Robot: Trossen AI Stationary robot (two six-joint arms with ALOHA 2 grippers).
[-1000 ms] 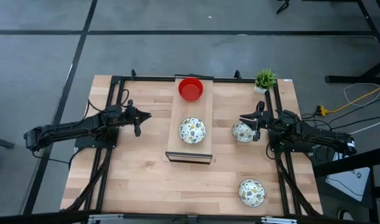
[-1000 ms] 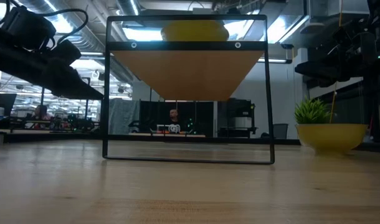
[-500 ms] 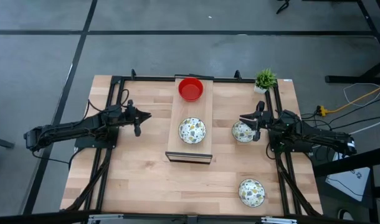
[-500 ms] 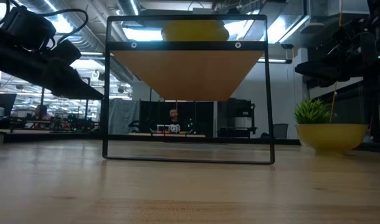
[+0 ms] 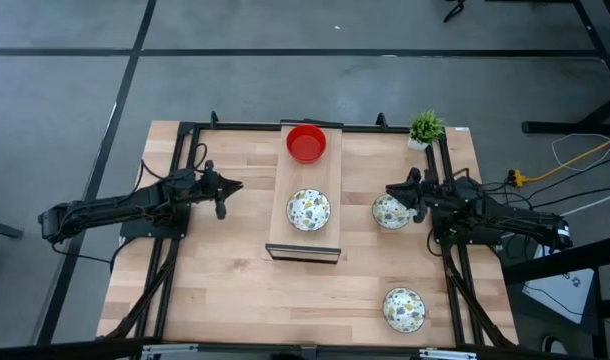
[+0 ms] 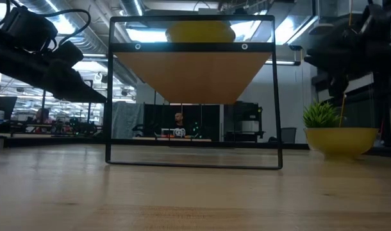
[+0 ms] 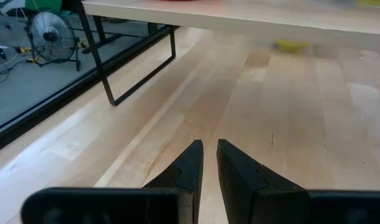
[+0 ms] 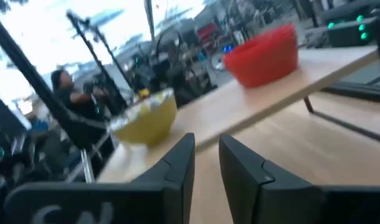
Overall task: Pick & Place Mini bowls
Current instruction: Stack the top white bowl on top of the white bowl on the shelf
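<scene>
A red mini bowl [image 5: 306,143] and a patterned mini bowl [image 5: 308,209] stand on a raised wooden shelf [image 5: 283,232] at the table's middle. Another patterned bowl [image 5: 389,211] rests on the table right of the shelf, and another [image 5: 404,308] sits near the front right. My right gripper [image 5: 393,190] hovers level just beyond the far rim of the bowl beside the shelf. It is rolled to one side, its fingers [image 8: 177,163] nearly together and bare. My left gripper [image 5: 233,187] hangs left of the shelf, its fingers [image 7: 191,163] a slit apart, holding nothing.
A small potted plant [image 5: 425,128] stands at the far right corner. The shelf stands on a thin black frame [image 6: 109,96] with free room under it. Black rails [image 5: 172,262] run along the table's left and right sides. Bare wood lies at the near left.
My right gripper has rolled about the line it points along, rising slightly beside the bowl. The bowls have not moved.
</scene>
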